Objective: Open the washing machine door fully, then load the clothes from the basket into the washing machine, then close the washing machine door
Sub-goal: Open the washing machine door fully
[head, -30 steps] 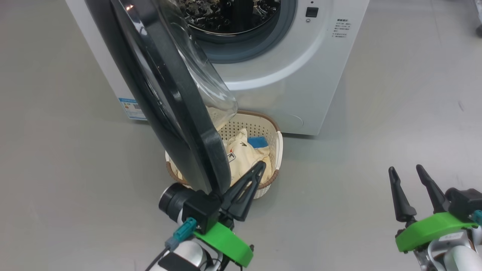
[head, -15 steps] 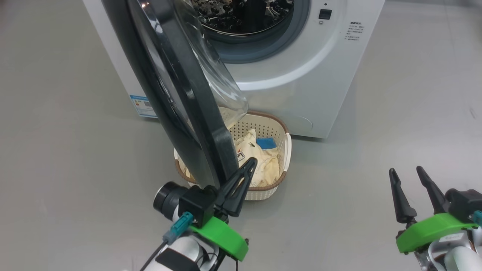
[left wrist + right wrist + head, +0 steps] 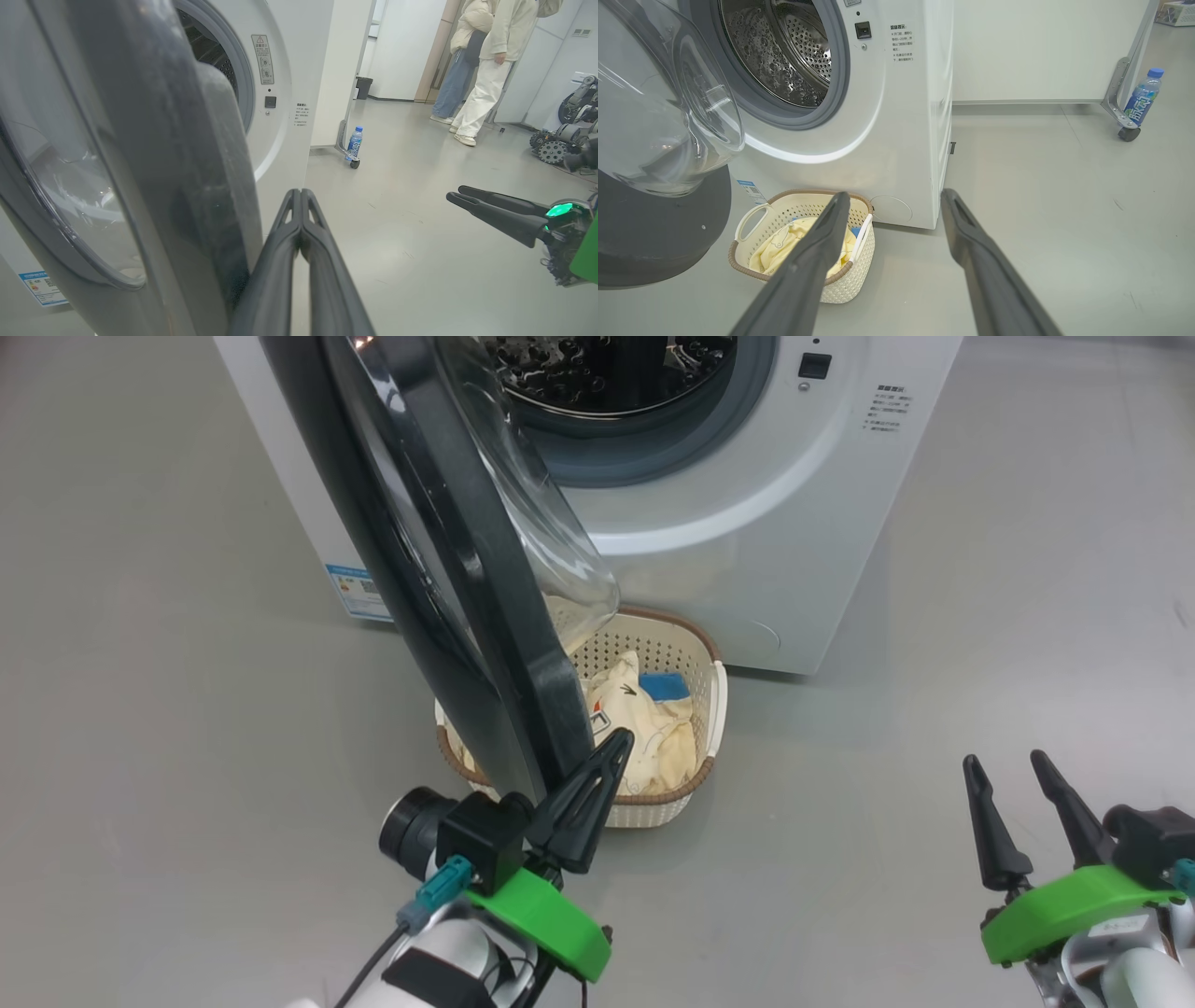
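Reading the blue sticker (image 3: 357, 593) on the washing machine (image 3: 747, 532) fails; left claw (image 3: 618, 739) closed, empty; right claw (image 3: 1004, 761) spread, empty

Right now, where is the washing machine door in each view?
Head view: washing machine door runs edge-on from top left to centre.
Left wrist view: across the left half, close up.
Right wrist view: left edge, down to the lower corner.
Shared landmark: square black latch socket on the washing machine front.

I'm in a robotics lab, not a laundry room: washing machine (image 3: 901, 140) standing free on bare grey floor (image 3: 420, 210), two people (image 3: 486, 70) chatting far beyond my left gripper (image 3: 300, 192), wheeled robot hardware (image 3: 556, 144) parked to its right, white partition (image 3: 1041, 46) on casters.
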{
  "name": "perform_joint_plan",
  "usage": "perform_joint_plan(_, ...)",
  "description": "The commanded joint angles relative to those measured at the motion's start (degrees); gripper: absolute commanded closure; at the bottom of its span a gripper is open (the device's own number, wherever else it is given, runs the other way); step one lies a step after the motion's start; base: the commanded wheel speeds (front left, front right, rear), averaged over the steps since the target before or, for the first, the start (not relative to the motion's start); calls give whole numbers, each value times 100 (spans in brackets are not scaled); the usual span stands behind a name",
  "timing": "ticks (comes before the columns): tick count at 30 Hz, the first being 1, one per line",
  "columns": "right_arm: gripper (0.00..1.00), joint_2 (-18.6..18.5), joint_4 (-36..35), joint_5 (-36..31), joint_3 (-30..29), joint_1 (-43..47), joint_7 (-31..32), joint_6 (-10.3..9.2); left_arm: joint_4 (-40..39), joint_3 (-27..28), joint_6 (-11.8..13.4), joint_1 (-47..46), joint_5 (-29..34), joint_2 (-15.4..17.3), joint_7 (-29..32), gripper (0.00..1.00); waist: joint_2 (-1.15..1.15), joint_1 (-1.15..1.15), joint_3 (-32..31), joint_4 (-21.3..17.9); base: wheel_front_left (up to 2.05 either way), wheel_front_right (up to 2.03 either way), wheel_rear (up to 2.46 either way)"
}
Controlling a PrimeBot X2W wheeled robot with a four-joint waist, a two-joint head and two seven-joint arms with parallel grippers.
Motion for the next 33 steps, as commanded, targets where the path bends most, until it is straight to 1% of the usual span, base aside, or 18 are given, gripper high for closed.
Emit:
perform_joint_plan(1, 0, -138, -150, 23, 71, -221, -78, -2, -132, 300, 60, -117, -2, 35, -55, 100, 0, 0, 4, 15, 0, 0, 0)
perform_joint_plan(18, 0, -114, -122, 32, 99, -233, -78, -2, -175, 437, 120, 9, 25, 32, -56, 100, 0, 0, -34, 251, 0, 0, 0)
perform_joint_plan(33, 0, -88, -103, 16, 113, -237, -78, -2, -314, 497, 192, 112, 56, 132, -56, 100, 0, 0, -12, 521, 0, 0, 0)
